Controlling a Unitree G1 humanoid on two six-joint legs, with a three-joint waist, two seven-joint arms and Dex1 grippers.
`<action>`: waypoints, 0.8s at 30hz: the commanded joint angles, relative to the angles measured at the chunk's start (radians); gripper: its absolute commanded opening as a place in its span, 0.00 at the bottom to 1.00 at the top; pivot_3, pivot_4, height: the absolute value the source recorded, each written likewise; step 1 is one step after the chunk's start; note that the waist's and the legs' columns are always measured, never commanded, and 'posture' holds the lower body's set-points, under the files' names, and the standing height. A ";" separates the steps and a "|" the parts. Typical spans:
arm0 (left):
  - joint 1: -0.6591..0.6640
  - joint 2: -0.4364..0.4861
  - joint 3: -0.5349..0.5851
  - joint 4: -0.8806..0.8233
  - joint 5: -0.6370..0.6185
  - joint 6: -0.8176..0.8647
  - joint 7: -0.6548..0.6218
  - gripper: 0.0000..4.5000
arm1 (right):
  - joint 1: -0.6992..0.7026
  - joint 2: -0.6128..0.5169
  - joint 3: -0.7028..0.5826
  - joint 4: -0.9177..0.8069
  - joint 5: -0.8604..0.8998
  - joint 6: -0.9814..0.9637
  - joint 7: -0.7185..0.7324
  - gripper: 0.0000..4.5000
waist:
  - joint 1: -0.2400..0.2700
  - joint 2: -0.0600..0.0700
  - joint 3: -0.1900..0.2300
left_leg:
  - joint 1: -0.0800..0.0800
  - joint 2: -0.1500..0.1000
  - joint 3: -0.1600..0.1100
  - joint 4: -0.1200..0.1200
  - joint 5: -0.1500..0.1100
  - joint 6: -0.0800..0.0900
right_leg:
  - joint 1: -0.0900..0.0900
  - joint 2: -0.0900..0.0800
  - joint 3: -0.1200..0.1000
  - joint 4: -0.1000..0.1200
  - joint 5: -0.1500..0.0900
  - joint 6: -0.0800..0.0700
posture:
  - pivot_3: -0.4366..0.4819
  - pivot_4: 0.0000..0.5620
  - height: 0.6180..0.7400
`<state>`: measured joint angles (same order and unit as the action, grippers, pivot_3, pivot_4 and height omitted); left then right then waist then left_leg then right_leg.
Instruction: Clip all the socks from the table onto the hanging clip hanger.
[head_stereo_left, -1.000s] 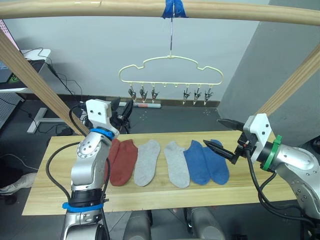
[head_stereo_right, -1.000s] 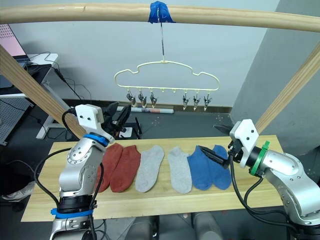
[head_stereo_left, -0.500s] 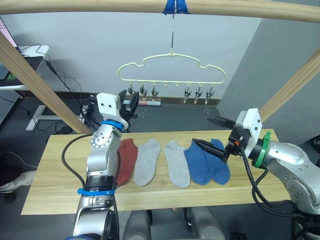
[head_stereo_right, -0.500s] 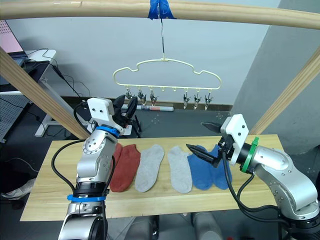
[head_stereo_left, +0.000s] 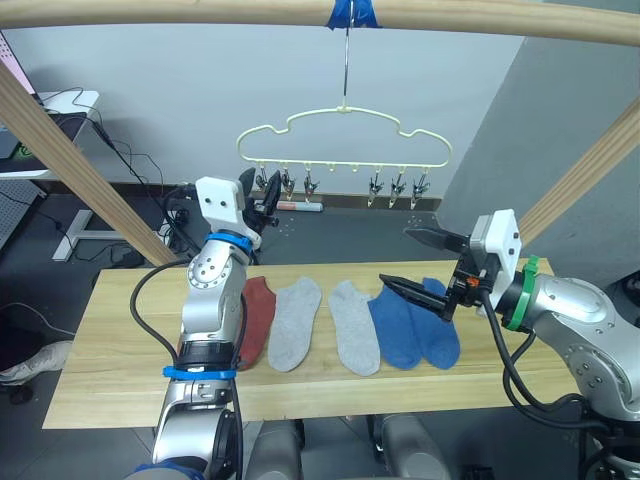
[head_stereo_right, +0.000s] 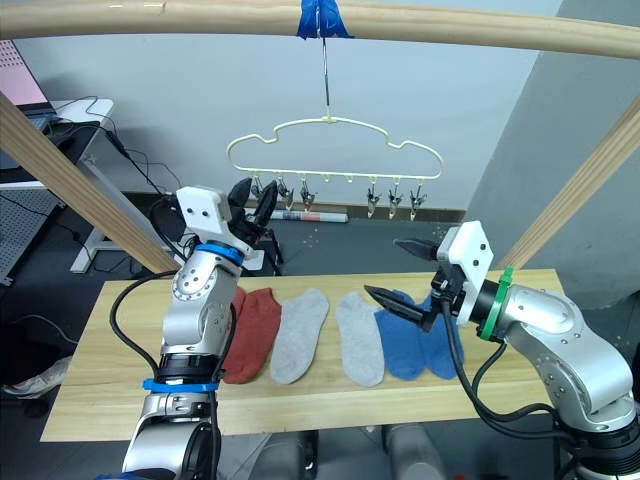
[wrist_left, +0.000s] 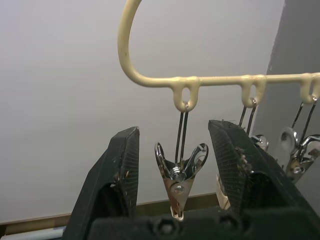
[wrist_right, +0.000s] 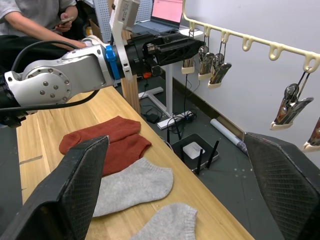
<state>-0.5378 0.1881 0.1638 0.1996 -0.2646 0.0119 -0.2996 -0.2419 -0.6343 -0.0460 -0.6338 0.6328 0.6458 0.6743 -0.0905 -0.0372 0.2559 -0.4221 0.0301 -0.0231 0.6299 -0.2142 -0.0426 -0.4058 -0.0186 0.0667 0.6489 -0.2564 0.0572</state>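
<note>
The left gripper (head_stereo_left: 262, 190) of two black fingers is seen raised to the leftmost end of the thin pale yellow-green wire clip hanger (head_stereo_left: 343, 138), higher and closer to it than half a second earlier, when it was held just below and left of the clips. In the left wrist view its fingers (wrist_left: 116, 176) are spread apart on either side of the first small metal clip (wrist_left: 180, 172), which hangs between them untouched; nothing is gripped.

The right gripper (head_stereo_left: 425, 265) is held above the blue socks with its fingers parted wide, one pointing over the socks and the other raised, and nothing is held. Compared with the earlier frame it has been lifted slightly and turned a little toward the hanger.

All the short knit socks are left lying in a row on the long pale wooden table (head_stereo_left: 100, 380), unchanged: a rust-red pair (head_stereo_left: 256, 318) partly hidden behind the left arm, two light grey socks (head_stereo_left: 297, 322) in the middle, and two blue socks (head_stereo_left: 412, 325) side by side on the right. The hanger is hung by its metal hook from the thick wooden bar (head_stereo_left: 200, 12), where blue tape (head_stereo_left: 349, 12) is wrapped.

A seated person (wrist_right: 35, 20) is seen in the right wrist view.
</note>
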 joint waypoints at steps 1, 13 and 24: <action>-0.019 0.001 0.003 -0.011 -0.006 -0.028 -0.011 0.34 | -0.011 -0.002 -0.007 -0.022 0.011 -0.007 -0.001 1.00 | 0.000 0.000 0.000 | 0.000 0.000 0.000 0.000 0.000 0.000 | 0.000 0.000 0.000 0.000 0.000 0.000 | 0.24 0.47 1.00; -0.009 0.019 0.000 -0.040 0.010 -0.015 -0.012 0.00 | 0.007 -0.012 0.031 0.002 -0.080 -0.017 -0.037 1.00 | 0.000 0.000 0.000 | 0.000 0.000 0.000 0.000 0.000 0.000 | 0.000 0.000 0.000 0.000 0.000 0.000 | 0.25 0.46 1.00; 0.044 0.065 -0.029 -0.183 -0.002 0.106 -0.040 0.00 | 0.168 0.175 0.109 0.355 -0.420 -0.091 -0.370 1.00 | 0.001 0.000 0.000 | 0.000 0.000 0.000 0.000 0.000 0.000 | -0.001 0.000 0.000 0.001 0.000 0.000 | 0.29 0.49 1.00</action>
<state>-0.4960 0.2443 0.1413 0.0740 -0.2614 0.1101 -0.3299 -0.0740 -0.4771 0.0635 -0.3130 0.2509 0.6047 0.3441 -0.0893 -0.0369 0.2560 -0.4215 0.0304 -0.0229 0.6301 -0.2139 -0.0430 -0.4065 -0.0186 0.0671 0.6504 -0.2563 0.0572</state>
